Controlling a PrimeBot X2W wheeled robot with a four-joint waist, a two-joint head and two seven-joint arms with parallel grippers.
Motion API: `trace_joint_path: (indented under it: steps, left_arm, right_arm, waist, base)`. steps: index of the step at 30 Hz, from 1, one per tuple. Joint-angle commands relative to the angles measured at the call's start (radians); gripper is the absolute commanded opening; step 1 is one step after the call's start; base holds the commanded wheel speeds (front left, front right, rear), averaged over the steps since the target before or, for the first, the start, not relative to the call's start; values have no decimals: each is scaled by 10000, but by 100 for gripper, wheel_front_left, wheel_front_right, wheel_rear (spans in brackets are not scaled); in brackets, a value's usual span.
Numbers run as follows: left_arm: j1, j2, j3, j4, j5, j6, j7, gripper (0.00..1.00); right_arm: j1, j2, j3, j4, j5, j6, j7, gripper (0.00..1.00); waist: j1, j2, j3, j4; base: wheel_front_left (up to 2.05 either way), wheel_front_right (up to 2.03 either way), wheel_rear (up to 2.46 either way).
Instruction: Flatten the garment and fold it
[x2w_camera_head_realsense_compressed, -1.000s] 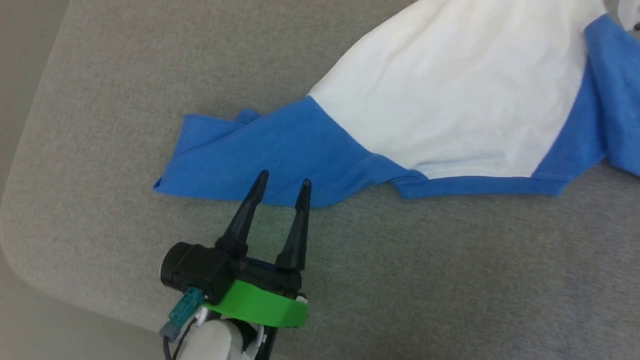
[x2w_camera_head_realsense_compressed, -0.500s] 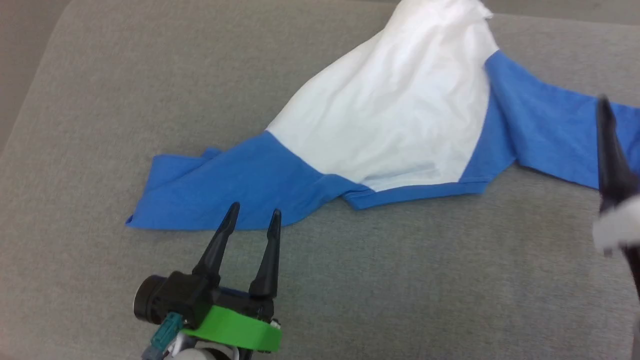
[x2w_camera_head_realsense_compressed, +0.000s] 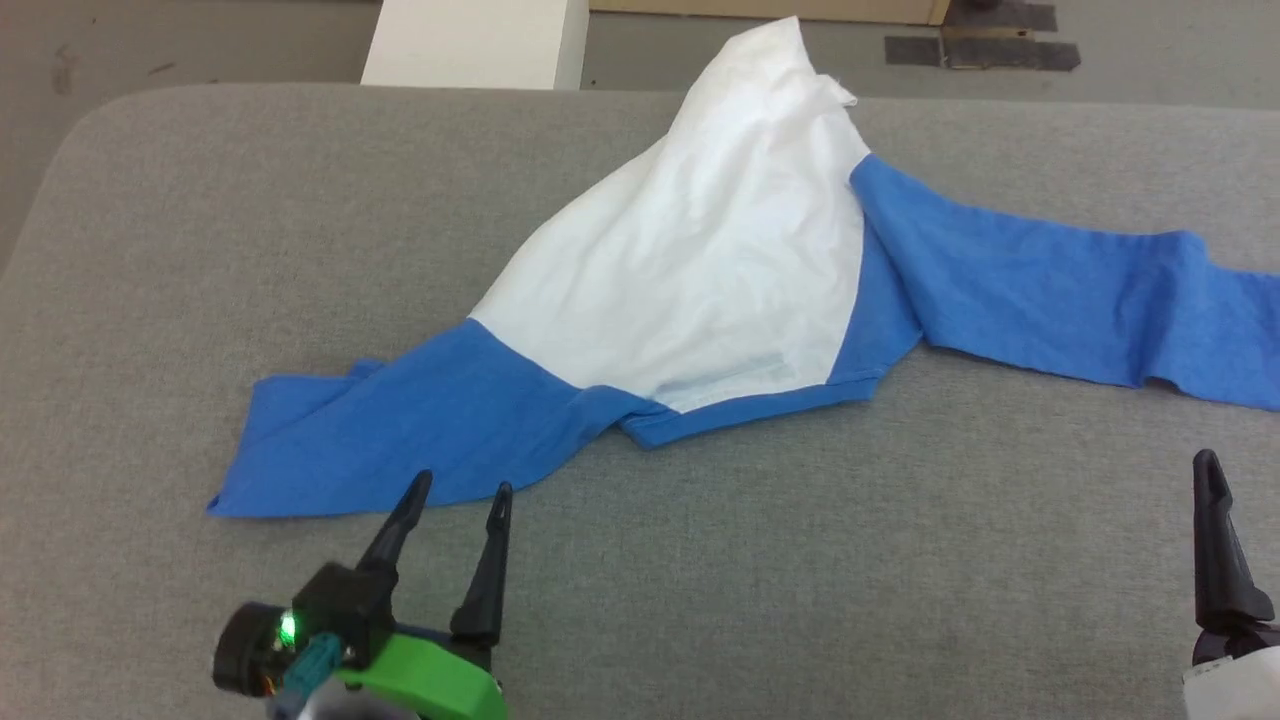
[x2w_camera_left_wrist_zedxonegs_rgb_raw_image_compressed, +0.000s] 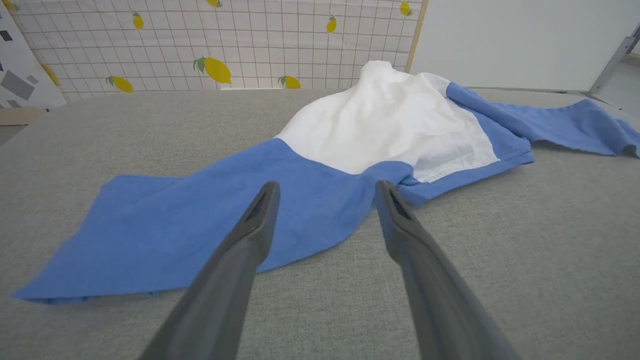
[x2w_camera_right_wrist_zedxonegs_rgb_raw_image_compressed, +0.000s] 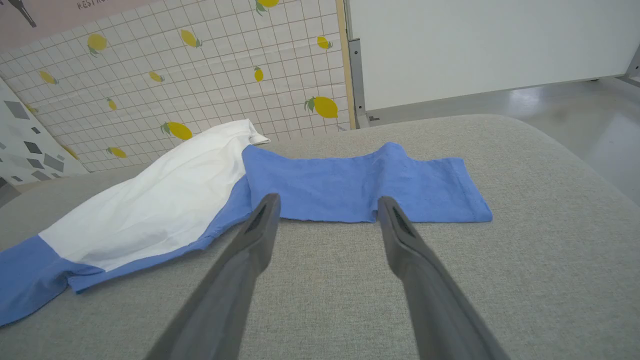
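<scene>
The garment (x2w_camera_head_realsense_compressed: 700, 270) lies spread across the grey padded table, its white body bunched toward the far edge and one blue sleeve out to each side. My left gripper (x2w_camera_head_realsense_compressed: 457, 490) is open just short of the near edge of the left sleeve (x2w_camera_head_realsense_compressed: 400, 430), empty. In the left wrist view that sleeve (x2w_camera_left_wrist_zedxonegs_rgb_raw_image_compressed: 200, 220) lies just beyond the left gripper (x2w_camera_left_wrist_zedxonegs_rgb_raw_image_compressed: 325, 187). My right gripper's one visible finger (x2w_camera_head_realsense_compressed: 1212, 530) stands at the lower right, near the right sleeve (x2w_camera_head_realsense_compressed: 1060, 300). The right wrist view has the right gripper (x2w_camera_right_wrist_zedxonegs_rgb_raw_image_compressed: 327, 202) open before that sleeve (x2w_camera_right_wrist_zedxonegs_rgb_raw_image_compressed: 360, 185), holding nothing.
The grey table (x2w_camera_head_realsense_compressed: 800, 560) has a rounded corner at the far left and bare surface along its near side. Beyond the far edge stand a white block (x2w_camera_head_realsense_compressed: 470, 40) and floor. A lemon-print panel (x2w_camera_right_wrist_zedxonegs_rgb_raw_image_compressed: 200, 75) stands behind the table.
The head camera has tilted up and turned, so most of the garment and the far table edge now show. Both grippers stay open near the sleeves; the right one sits lower in view.
</scene>
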Motion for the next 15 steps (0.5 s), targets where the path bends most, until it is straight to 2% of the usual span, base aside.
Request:
trace_joint_path:
  steps: [1, 5, 9, 13, 15]
  left_arm:
    - [-333, 269, 27, -79, 140, -70, 323, 100]
    - [-1385, 1000, -41, -56, 390, -468, 1934, 100]
    - [-2426, 1709, -305, 631, 604, -970, 3731, 100]
    - [-3043, 2065, -698, 1474, 489, -1257, 5465, 100]
    - [-3234, 2150, -814, 1817, 357, -1328, 5973, 100]
  right_arm:
    - [-34, -3, 50, -35, -79, -13, -96, 100]
    - [-202, -2, 197, -120, -179, -13, -85, 100]
    - [-287, -2, 392, -200, -235, -13, -15, 100]
    - [-360, -2, 552, -257, -262, -13, 31, 100]
    - [-392, -2, 599, -273, -258, -13, 59, 100]
  waist:
    - [1, 0, -29, -14]
    - [1, 0, 106, 85]
    - [1, 0, 357, 123]
    - [1, 0, 625, 57]
    - [1, 0, 736, -1]
  base:
    - [0, 0, 0]
    - [0, 0, 0]
    - [0, 0, 0]
    - [0, 0, 0]
    - [0, 0, 0]
